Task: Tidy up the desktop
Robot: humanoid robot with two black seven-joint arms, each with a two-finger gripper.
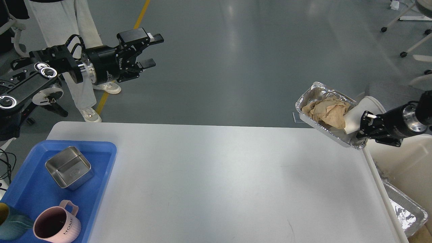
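Now the tabletop [216,182] is seen as a wide white-grey surface that fills the lower middle of the head view, and its middle part is bare. At its left end a blue tray [101,189] is placed, and in it a square metal container [69,167], a pink mug [55,226] with the word HOME on it, and part of a teal cup [10,224] at the picture's edge are found. The left pincer [152,50] is held high above the floor, beyond the far left corner of the tabletop, with its two fingers apart and nothing between them. The right pincer [362,126] is clamped on the near right end of a foil tray [312,92], which is lifted and tilted above the far right corner of the tabletop. Inside the foil tray a crumpled brown paper [327,111] and a white paper cup [354,116] lying on its side are carried. Just beside the right edge of the tabletop a cream bin [405,162] is standing, and in it another foil container [403,209] can be seen. Behind the left arm the legs of a person [67,30] in light trousers are visible on the grey floor.
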